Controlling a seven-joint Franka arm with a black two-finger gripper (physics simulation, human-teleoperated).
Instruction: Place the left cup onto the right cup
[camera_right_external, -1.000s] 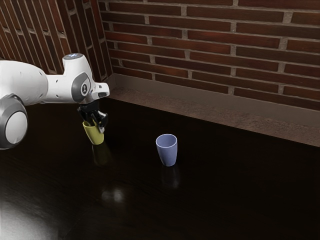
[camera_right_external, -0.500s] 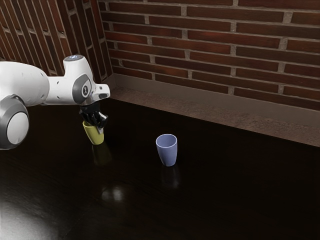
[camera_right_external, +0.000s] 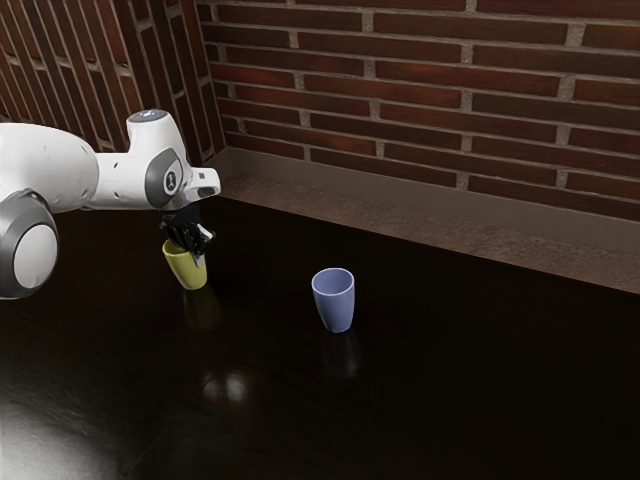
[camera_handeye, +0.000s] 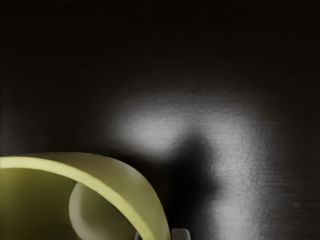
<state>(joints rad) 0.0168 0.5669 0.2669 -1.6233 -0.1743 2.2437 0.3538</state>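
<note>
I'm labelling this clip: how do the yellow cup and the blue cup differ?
The claw grips the yellow cup by its rim; the blue cup stands free on the table. The yellow cup leans; the blue cup is upright. Both are handleless, mouths up, similar in shape.

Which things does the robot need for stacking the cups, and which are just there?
Needed: yellow cup, gripped by the end effector; blue cup.
Just there: dark table; brick wall.
</note>
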